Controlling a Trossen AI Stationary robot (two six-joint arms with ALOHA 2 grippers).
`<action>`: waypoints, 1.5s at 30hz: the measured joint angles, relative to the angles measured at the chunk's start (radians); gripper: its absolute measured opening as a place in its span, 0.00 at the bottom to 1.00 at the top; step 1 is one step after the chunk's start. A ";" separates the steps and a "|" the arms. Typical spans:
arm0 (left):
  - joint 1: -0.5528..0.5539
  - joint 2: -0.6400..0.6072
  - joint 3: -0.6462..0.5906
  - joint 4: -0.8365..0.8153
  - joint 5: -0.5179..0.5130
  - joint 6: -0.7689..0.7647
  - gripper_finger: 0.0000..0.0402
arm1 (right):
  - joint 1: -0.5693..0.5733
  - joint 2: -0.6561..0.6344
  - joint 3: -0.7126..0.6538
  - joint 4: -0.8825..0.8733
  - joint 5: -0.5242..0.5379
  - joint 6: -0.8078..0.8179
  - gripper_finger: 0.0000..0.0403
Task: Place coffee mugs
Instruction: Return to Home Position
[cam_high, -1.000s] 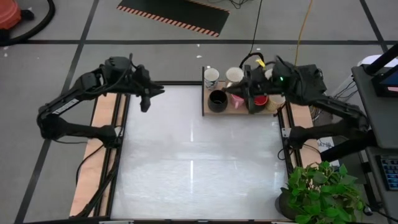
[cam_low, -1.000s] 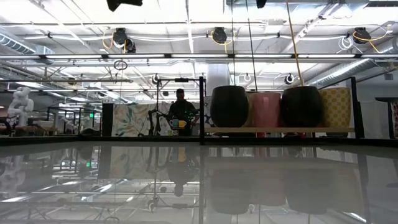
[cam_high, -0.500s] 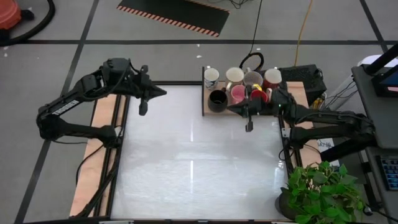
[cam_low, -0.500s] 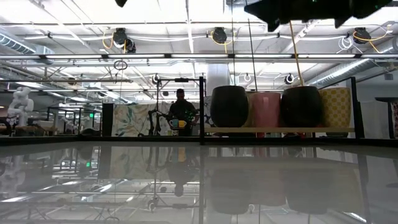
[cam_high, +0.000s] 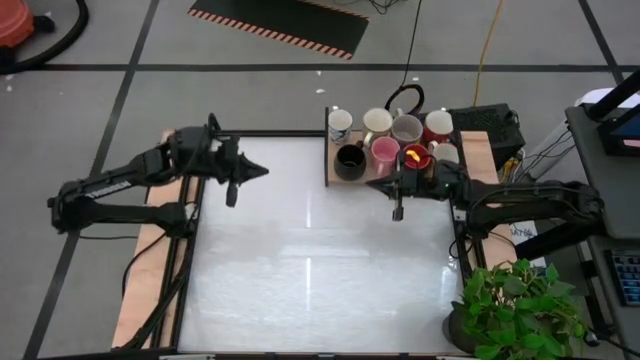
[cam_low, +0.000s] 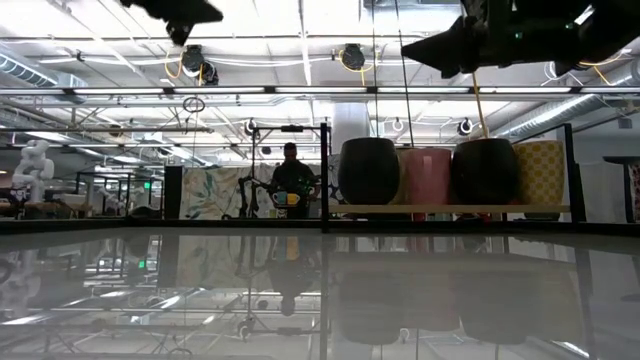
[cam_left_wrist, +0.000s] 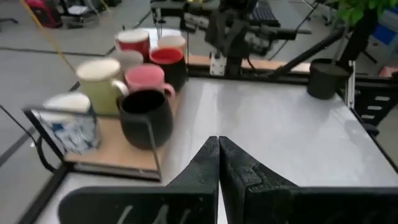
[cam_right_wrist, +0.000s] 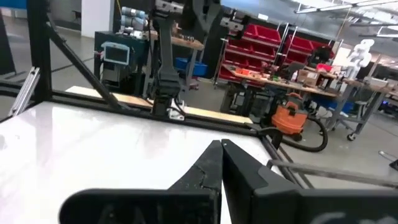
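Several small mugs stand upright on a wooden tray (cam_high: 329, 172) at the table's far right: a white one with blue marks (cam_high: 340, 124), a cream one (cam_high: 377, 121), a grey one (cam_high: 407, 128), a red one (cam_high: 437, 123), a black one (cam_high: 349, 161), a pink one (cam_high: 384, 152), a second red one (cam_high: 415, 157) and a pale one. My left gripper (cam_high: 262, 170) hovers shut over the table's far left part, pointing at the tray; its wrist view shows the black mug (cam_left_wrist: 142, 115) ahead of its tips (cam_left_wrist: 218, 144). My right gripper (cam_high: 372, 183) hangs shut just near of the tray, pointing left.
A potted plant (cam_high: 515, 310) stands at the near right corner. Wooden rails (cam_high: 165, 240) run along both sides of the table. The white table top (cam_high: 310, 270) stretches between the arms. In the low view a person (cam_low: 291, 180) stands far behind the table.
My right gripper has drawn back from above the mugs toward the near edge and come lower, staying shut; all the mugs now show. My left gripper has moved a little toward the near edge and down.
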 joint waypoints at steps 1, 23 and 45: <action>-0.013 -0.015 -0.032 0.012 -0.015 -0.012 0.00 | 0.002 0.000 -0.004 -0.001 0.000 0.003 0.00; -0.333 -0.177 -0.532 0.370 -0.346 -0.284 0.00 | 0.171 0.000 -0.196 0.213 0.028 0.060 0.00; -0.538 -0.503 -0.682 0.111 -0.664 -0.438 0.00 | 0.309 -0.047 -0.436 0.527 0.123 0.175 0.00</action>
